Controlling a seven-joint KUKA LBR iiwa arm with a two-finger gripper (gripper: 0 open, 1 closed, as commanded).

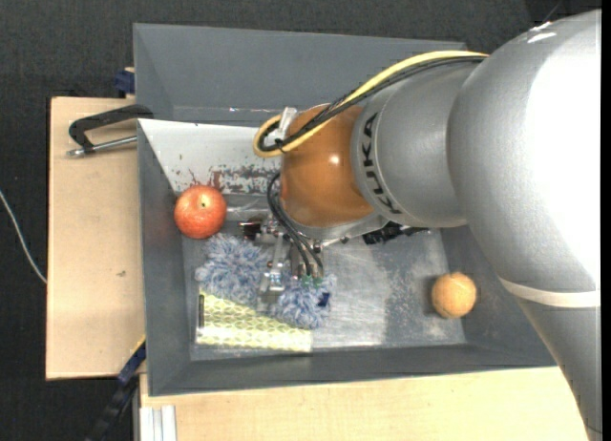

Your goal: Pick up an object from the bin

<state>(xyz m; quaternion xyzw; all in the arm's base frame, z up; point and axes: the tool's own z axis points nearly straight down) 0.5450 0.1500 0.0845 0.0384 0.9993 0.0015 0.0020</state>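
The gripper (278,275) is seen lowered onto a blue shaggy duster cloth (229,272), which lies in the left half of the bin (286,72), just above a folded yellow-green patterned cloth (250,330) set along the lower wall. Whether the gripper is open or closed cannot be told, since it is buried among the blue tufts. A red apple (200,212) is found just beside the duster, toward the upper left corner, and an orange (453,296) lies well apart at the right. Several risks are judged from here: only a few loose tufts may be caught, so that the soft thing slips free when raised; the patterned cloth, touched by the duster's edge, may be dragged along; the apple may be nudged and set rolling by the trailing pile
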